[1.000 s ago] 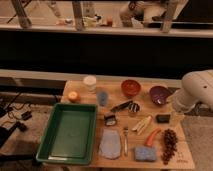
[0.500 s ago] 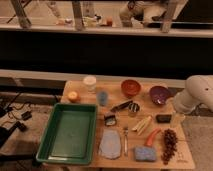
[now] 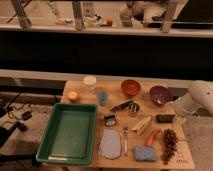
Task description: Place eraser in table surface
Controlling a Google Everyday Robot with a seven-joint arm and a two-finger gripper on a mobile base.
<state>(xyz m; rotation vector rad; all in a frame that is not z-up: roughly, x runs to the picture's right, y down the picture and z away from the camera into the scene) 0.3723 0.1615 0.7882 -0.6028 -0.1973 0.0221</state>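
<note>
The small black rectangular eraser [image 3: 165, 118] lies on the light tan wooden tabletop [image 3: 111, 85] near its right edge — the white arm's tool [image 3: 177, 111] just beside it, spread wide.

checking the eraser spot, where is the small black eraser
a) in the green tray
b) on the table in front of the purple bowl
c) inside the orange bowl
b: the eraser lies on the table surface in front of the purple bowl, with the gripper beside it at the right edge.
</note>
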